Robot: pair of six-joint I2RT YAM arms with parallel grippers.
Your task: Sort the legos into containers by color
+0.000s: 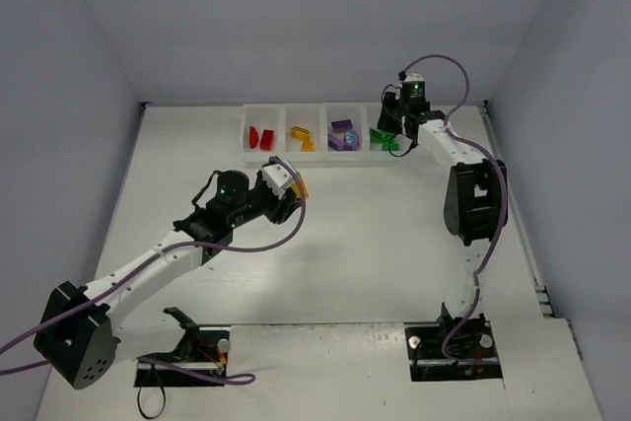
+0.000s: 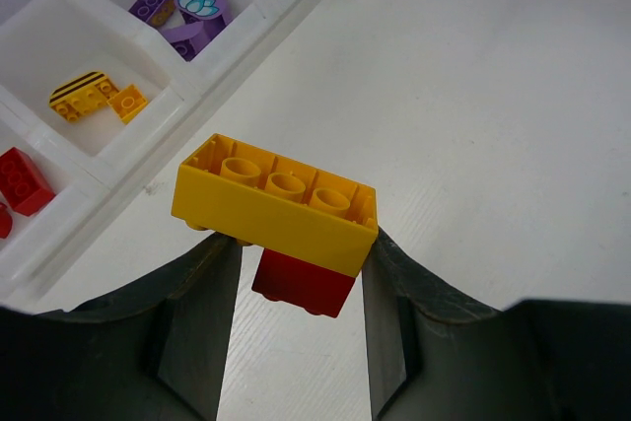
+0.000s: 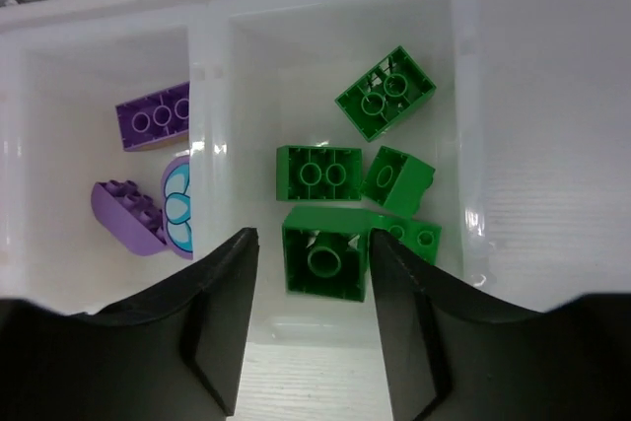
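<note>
My left gripper [image 2: 296,258] is shut on a long yellow lego [image 2: 276,202] with a red lego [image 2: 304,285] stuck to its underside. It holds the clump above the table just in front of the containers [image 1: 325,111]. In the top view this gripper [image 1: 288,184] hangs below the yellow bin. My right gripper [image 3: 314,239] hovers open over the rightmost bin [image 3: 463,125]. A green lego [image 3: 325,261] lies between its fingers with a gap on its left side only, among several other green legos [image 3: 386,93].
The four white bins hold, from left to right, red [image 1: 261,136], yellow [image 1: 301,136], purple [image 1: 343,134] and green [image 1: 383,137] pieces. A round flower-printed piece [image 3: 178,206] lies with the purple ones. White walls close in the table on three sides.
</note>
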